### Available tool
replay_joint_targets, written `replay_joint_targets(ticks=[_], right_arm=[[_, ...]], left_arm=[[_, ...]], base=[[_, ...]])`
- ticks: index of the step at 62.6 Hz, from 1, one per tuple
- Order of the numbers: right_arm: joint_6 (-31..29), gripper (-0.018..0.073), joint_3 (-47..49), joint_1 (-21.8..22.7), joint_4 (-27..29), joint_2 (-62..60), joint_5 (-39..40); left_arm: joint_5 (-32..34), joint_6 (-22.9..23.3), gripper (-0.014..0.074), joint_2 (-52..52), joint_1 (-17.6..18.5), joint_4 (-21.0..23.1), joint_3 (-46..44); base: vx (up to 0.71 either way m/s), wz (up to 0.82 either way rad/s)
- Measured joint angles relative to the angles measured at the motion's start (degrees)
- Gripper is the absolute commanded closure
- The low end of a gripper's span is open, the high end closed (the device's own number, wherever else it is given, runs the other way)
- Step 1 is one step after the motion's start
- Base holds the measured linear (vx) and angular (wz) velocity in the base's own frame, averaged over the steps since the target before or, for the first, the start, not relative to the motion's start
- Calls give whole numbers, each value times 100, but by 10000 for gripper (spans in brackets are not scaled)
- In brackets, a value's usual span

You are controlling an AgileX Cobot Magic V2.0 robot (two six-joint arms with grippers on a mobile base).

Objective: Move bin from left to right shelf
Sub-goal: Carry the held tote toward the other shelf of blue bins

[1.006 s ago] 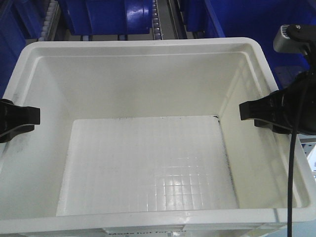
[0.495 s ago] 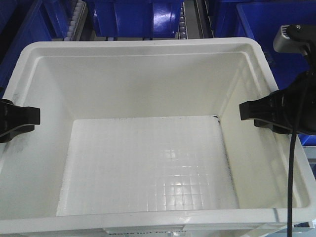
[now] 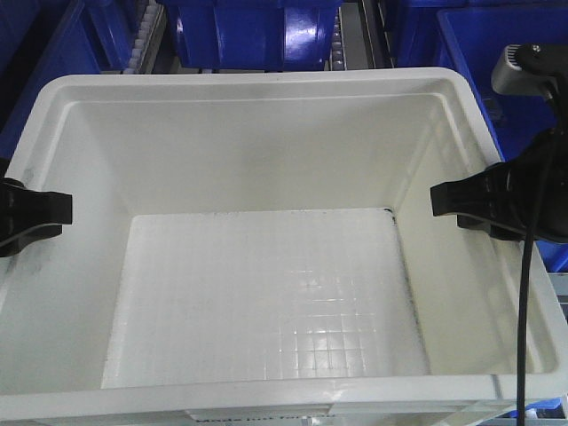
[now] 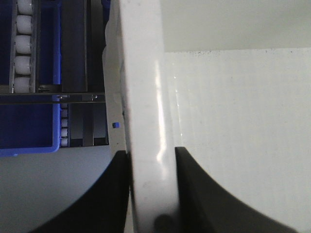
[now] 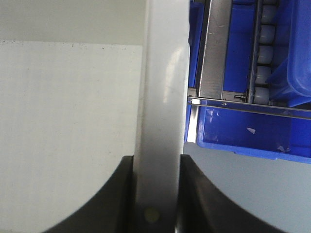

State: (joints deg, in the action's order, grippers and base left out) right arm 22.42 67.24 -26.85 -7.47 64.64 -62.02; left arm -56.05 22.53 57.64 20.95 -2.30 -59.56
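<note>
Left wrist-mounted view: the left tool [image 4: 150,158] clamps the thick side rim of the large white rectangular plastic bin [image 3: 257,84]. The right tool [image 5: 158,162] pinches the opposite rim, apparently to carry it level, before dark blue plastic totes [image 3: 248,31].

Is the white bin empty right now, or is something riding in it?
Empty. The front view shows the bin with its whole gridded floor bare. Only dark scuffs run along the floor's edge.
</note>
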Motion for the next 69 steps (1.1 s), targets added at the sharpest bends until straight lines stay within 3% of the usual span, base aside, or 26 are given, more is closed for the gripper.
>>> replay_joint_targets(ticks=[69], right_arm=[[0,485,0,0,11,0,-24]], left_arm=[[-8,0,565,0,0,5,0]], base=[[5,2]])
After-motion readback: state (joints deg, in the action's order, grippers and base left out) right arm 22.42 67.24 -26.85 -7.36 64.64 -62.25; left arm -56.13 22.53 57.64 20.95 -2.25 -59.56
